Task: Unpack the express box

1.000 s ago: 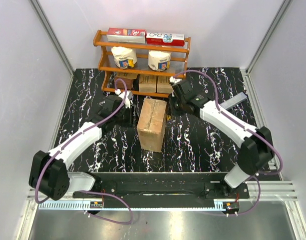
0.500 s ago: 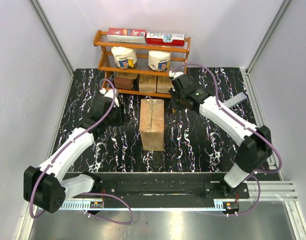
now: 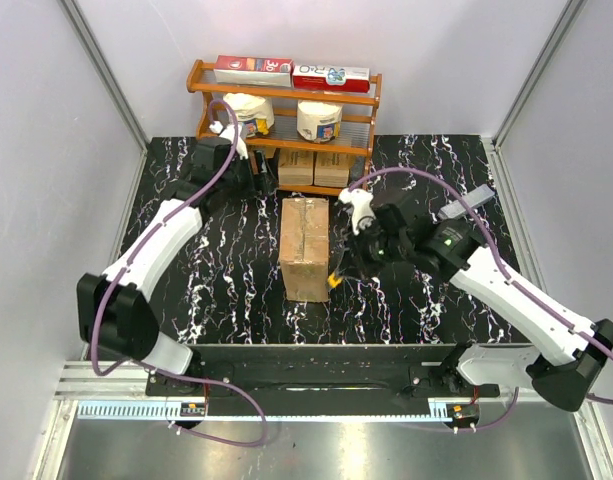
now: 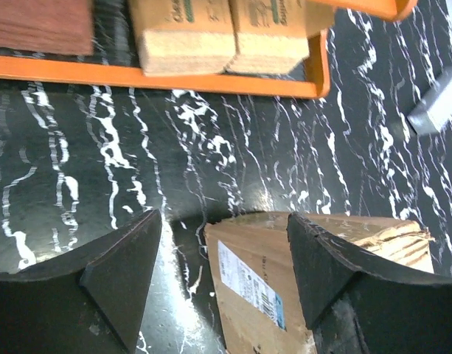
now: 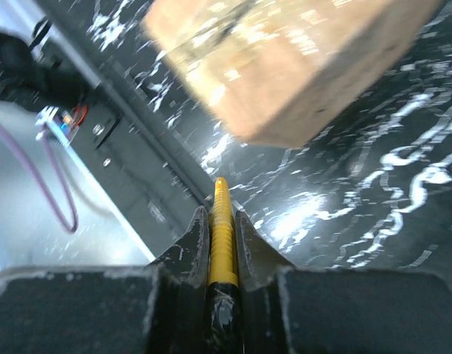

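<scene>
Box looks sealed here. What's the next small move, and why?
Probably lift the right gripper over the express box and set the yellow tool on its top seam: the box is closed and the clamped tool sits beside its near right corner.

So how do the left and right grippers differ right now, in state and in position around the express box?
The left gripper is open and empty; the right gripper is shut on a yellow tool. The left gripper sits off the far left corner of the express box, by the wooden shelf; the right gripper sits beside the box's near right corner. Both have black fingers and are close to the box.
</scene>
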`<state>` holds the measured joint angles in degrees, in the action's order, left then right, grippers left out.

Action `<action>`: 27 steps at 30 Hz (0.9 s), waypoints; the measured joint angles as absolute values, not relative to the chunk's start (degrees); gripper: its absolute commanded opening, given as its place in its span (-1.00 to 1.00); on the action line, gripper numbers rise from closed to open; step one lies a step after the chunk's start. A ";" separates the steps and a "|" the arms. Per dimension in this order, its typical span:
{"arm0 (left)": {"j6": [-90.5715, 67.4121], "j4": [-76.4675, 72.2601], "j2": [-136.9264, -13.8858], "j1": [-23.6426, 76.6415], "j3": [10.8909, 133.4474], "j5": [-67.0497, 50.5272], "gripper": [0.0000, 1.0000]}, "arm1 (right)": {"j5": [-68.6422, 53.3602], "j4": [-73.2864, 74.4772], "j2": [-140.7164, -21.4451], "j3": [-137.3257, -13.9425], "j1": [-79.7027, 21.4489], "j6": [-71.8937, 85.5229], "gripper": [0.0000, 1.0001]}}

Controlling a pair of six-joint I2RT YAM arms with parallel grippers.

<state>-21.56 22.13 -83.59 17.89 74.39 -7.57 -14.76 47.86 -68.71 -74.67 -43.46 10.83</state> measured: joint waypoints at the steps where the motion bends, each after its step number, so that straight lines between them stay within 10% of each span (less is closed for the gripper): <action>1: -21.54 22.00 -84.77 17.89 74.91 -8.88 0.47 | -15.73 47.70 -68.95 -74.17 -45.43 11.22 -1.00; 27: -27.55 6.09 -92.42 17.65 71.02 -39.38 0.42 | -9.78 36.64 -80.97 -70.78 -52.40 14.92 -1.00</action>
